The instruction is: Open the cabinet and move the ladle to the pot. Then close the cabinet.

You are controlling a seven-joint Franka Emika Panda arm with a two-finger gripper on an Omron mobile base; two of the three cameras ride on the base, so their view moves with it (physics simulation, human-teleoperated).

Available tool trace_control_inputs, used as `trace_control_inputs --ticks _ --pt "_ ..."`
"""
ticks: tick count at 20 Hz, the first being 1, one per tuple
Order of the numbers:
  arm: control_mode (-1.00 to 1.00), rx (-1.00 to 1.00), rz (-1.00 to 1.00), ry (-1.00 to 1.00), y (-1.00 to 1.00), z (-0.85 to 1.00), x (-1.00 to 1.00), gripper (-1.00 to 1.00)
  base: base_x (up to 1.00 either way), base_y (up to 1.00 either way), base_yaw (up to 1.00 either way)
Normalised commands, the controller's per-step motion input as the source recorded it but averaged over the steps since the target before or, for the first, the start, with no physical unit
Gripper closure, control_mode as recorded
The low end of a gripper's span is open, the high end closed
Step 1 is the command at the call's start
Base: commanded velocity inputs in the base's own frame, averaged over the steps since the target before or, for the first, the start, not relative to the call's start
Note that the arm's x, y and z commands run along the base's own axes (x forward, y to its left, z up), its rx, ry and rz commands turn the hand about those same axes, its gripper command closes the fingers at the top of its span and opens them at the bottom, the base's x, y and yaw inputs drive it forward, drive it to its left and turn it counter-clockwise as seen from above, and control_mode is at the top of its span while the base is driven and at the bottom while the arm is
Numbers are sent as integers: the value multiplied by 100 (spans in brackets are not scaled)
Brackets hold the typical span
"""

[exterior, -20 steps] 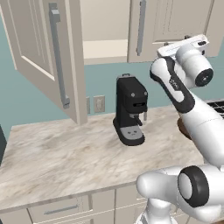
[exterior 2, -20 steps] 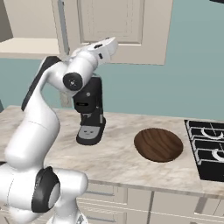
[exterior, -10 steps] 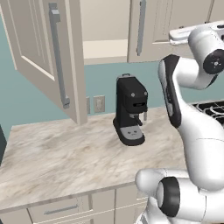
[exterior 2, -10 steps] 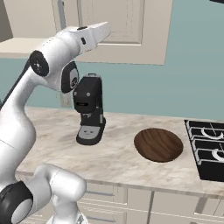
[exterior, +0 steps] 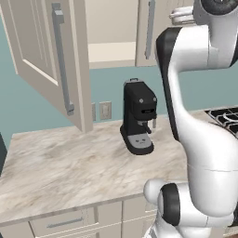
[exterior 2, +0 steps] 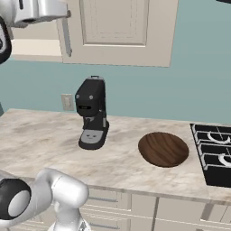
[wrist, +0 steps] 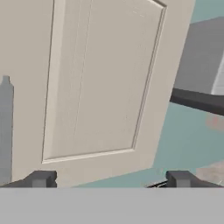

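The cabinet's left door [exterior: 42, 56] stands swung wide open, its long grey handle [exterior: 62, 60] facing the room. Inside, a bare shelf [exterior: 111, 51] shows. The right door [exterior 2: 115, 27] is shut, with its handle [exterior 2: 66, 36] along its left edge. My gripper [wrist: 109, 179] is open and holds nothing. It is raised to cabinet height, facing the right door's recessed panel [wrist: 100, 87], with the handle [wrist: 5, 127] off to its left. The ladle and the pot are out of view.
A black coffee machine [exterior: 138, 122] stands on the marble counter [exterior: 60, 167] below the cabinet. A round brown wooden board [exterior 2: 163, 149] lies to its right, and a black stove [exterior 2: 216, 153] is at the far right. Drawers [exterior: 65, 223] run under the counter.
The arm has straightened upward, lifting the hand from in front of the coffee machine's top to the level of the cabinet's right door. The jaws stayed open.
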Motion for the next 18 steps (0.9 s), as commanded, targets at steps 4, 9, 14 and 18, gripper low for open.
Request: trace_control_inputs --ticks 4,9,14,18 --pt "-100 0 -9 18 34 -71 -51 -100 0 0 0" --pt "-100 -6 -3 -1 24 -100 -4 -100 0 0 0" --pt "-100 -5 -1 -1 8 -100 11 -100 0 0 0" --pt "-100 -6 0 -10 34 -96 -14 -100 0 0 0"
